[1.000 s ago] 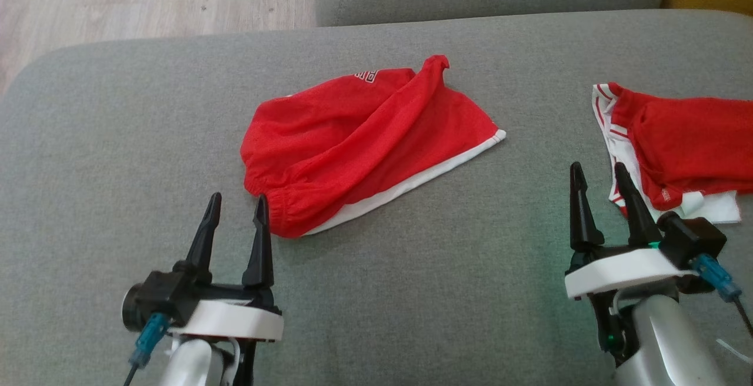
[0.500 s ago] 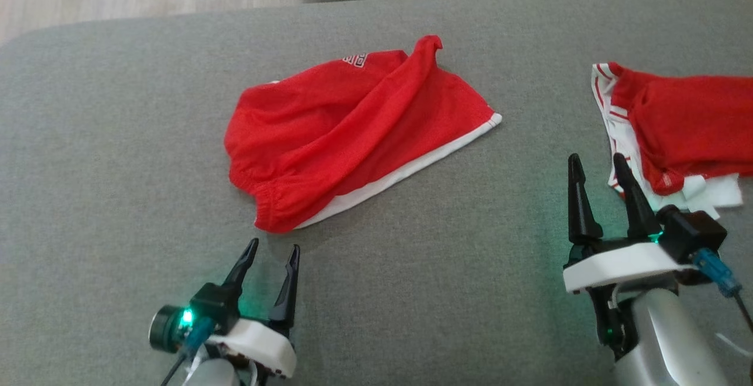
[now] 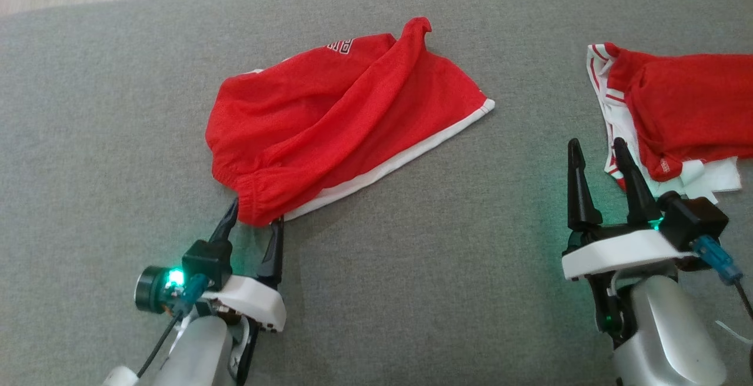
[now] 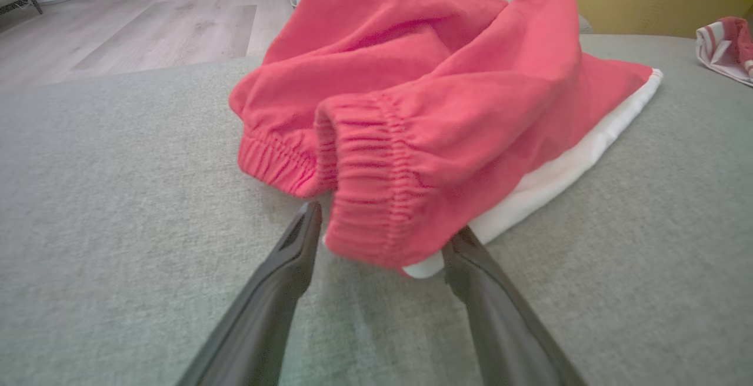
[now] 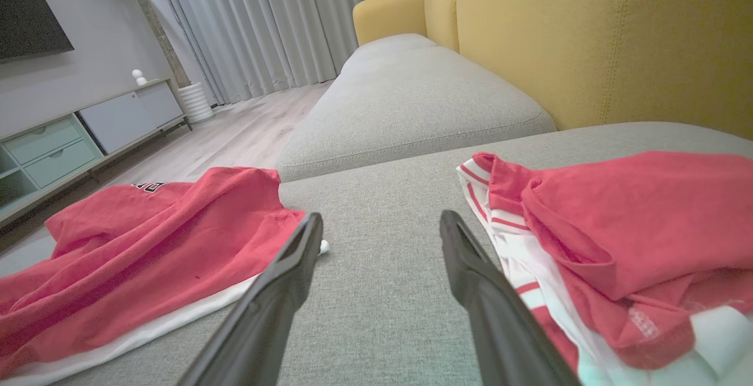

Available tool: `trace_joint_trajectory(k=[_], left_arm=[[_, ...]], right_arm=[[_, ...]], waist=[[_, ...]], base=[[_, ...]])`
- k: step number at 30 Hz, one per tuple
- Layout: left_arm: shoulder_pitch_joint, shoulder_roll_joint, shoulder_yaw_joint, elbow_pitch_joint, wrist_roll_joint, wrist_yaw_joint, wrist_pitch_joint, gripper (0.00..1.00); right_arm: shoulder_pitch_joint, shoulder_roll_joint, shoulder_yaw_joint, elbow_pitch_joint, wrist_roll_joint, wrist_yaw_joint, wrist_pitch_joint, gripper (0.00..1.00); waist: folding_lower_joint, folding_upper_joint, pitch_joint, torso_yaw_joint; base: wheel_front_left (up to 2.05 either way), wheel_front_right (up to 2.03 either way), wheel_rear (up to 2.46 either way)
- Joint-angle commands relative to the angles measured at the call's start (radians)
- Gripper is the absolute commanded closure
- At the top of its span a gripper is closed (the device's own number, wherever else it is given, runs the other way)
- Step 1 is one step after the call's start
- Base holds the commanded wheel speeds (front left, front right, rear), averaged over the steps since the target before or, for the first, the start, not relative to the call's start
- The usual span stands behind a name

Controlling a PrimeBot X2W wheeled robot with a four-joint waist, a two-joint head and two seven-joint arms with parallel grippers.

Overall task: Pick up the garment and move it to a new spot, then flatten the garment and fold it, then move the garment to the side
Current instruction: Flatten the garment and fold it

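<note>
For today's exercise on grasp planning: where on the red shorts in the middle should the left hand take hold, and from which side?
Probably best to grip the gathered elastic waistband at the near corner of the shorts, coming in low along the cushion from the robot's side. That bunched edge is thick and rolled, and the open left hand straddles it.

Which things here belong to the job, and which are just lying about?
Job: red shorts; left gripper, open astride their waistband corner; grey cushion.
Lying about: red-and-white garment by the open right gripper; yellow sofa back.
</note>
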Motion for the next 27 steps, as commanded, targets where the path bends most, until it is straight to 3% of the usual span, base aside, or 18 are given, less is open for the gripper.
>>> trace_joint_trajectory(k=[1,12,14,15,27], left_arm=[[-0.033,0.013,0.037,-0.032,0.01,0.012,-0.012,0.0],[-0.043,0.008,0.022,0.034,0.013,-0.003,-0.012,0.0],[-0.05,0.005,0.01,0.056,0.01,-0.015,-0.012,0.96],[-0.054,0.004,0.005,0.062,0.008,-0.02,-0.012,1.0],[-0.036,-0.009,-0.012,-0.02,-0.01,-0.015,-0.012,1.0]], right_arm=[[-0.034,0.0,0.026,-0.032,-0.012,0.007,-0.011,0.0],[-0.041,0.0,0.034,-0.008,-0.027,0.007,-0.011,0.0],[-0.044,0.0,0.036,0.008,-0.032,0.007,-0.011,0.0],[-0.048,0.0,0.037,0.018,-0.038,0.007,-0.011,0.0],[-0.194,0.0,0.044,0.207,-0.12,0.007,0.036,0.0]], waist=[[-0.0001,0.0,0.002,0.0],[-0.0001,0.0,-0.005,0.002],[-0.0001,0.0,-0.005,0.004],[-0.0001,0.0,-0.006,0.006],[-0.0001,0.0,-0.012,0.102]], base=[[0.0,0.0,0.0],[0.0,0.0,0.0],[0.0,0.0,0.0],[0.0,0.0,0.0],[0.0,0.0,0.0]])
